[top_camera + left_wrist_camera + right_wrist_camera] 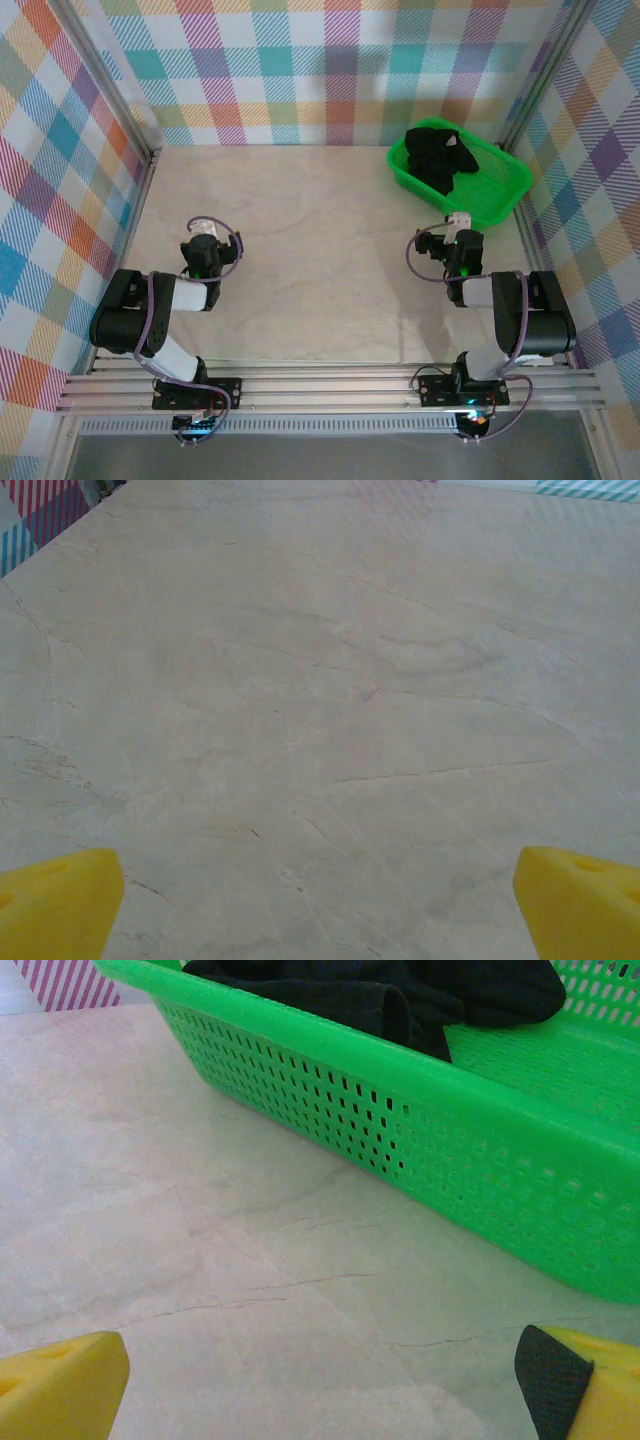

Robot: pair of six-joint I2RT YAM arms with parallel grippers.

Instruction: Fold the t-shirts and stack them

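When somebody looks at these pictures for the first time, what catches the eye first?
The bright green mesh basket at the far right, a crumpled black t-shirt heaped inside it. Around the pale marbled table stand colourful plaid walls. The left gripper and right gripper both hang open over its near half.

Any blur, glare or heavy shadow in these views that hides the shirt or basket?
Top external: evenly lit, faint arm shadows on the table; the black t-shirt is a detail-less dark mass in the green basket. Left wrist: slightly soft, no glare. Right wrist: basket wall sharp, the near yellow fingertips too.
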